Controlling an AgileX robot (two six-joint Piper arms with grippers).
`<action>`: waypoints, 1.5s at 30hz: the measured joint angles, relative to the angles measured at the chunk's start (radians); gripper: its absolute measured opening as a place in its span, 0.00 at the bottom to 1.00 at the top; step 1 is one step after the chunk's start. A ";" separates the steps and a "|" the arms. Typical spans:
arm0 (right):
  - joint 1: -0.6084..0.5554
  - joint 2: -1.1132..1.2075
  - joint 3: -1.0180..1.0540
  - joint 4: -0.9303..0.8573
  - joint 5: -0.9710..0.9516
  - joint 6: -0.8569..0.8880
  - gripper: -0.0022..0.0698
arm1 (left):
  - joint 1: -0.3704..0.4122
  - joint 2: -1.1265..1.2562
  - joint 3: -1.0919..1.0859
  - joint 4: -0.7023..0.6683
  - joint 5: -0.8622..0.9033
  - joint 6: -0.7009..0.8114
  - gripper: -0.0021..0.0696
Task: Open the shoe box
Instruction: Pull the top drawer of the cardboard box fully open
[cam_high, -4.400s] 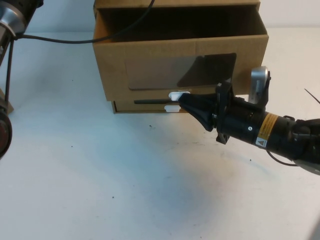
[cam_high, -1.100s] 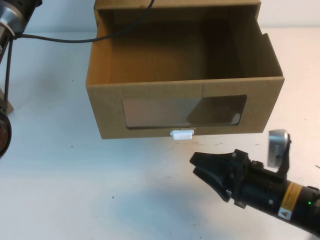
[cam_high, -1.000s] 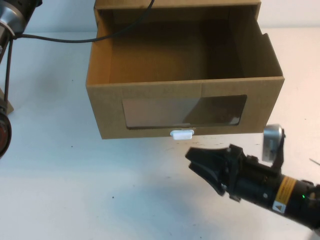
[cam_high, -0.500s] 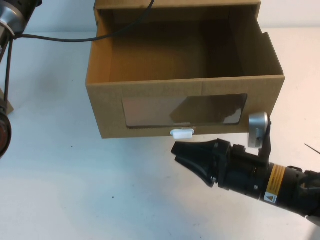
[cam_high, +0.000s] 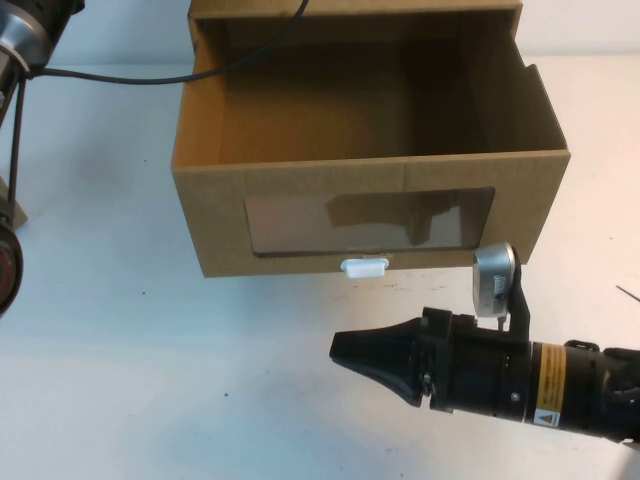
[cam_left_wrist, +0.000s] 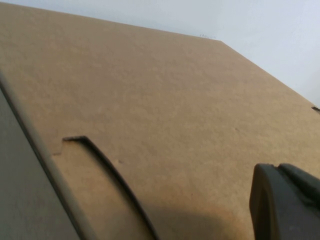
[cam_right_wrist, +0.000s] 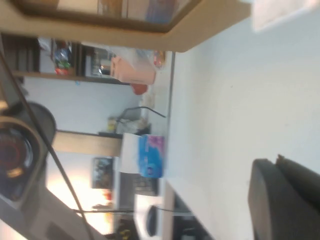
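Right gripper (cam_high: 350, 352): you had its fingers pressed together into one black point, gripping nothing, low over the white table (cam_high: 200, 380).
Shoe box (cam_high: 300, 185): it stood open, its brown inside showing from above. Its front wall lay off to the far side of those closed fingers, apart from them.
Window (cam_high: 370, 222): set in that front wall, facing the side of the fingers.
Pull tab (cam_high: 363, 267): white, just under the window, near the right fingertips but not touched.
Left gripper (cam_left_wrist: 285, 205): close against a brown cardboard face in your left wrist view. You could not tell whether it was open or closed.
Cable (cam_high: 150, 78): black, crossing the box's back corner, well apart from the right fingers.
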 joint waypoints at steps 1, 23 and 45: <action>0.000 0.000 -0.002 0.002 -0.002 0.032 0.01 | 0.000 0.000 0.000 0.000 0.000 0.000 0.01; 0.000 -0.369 -0.041 -0.238 0.547 -0.031 0.00 | 0.000 0.000 0.000 -0.004 0.000 0.008 0.01; 0.000 -0.170 -0.056 0.038 0.294 -0.059 0.46 | 0.000 0.000 0.000 -0.004 0.000 0.008 0.01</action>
